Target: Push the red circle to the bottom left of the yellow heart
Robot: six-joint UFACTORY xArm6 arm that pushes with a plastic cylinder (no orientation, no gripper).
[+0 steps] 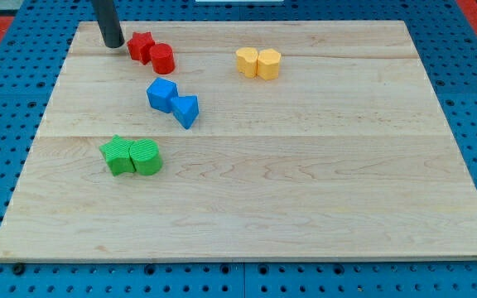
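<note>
The red circle (163, 59) lies near the view's top left, touching a red star-like block (141, 46) on its upper left. Two yellow blocks sit side by side at the top middle: one (247, 61) on the left and one (269, 64) on the right; I cannot tell which is the heart. My tip (113, 44) stands just left of the red star-like block, a small gap apart. The red circle is well left of the yellow pair.
A blue block (162, 95) and a blue triangle (186, 110) touch below the red circle. Two green blocks (120, 155) (146, 157) touch at the lower left. The wooden board (305, 182) sits on a blue pegboard.
</note>
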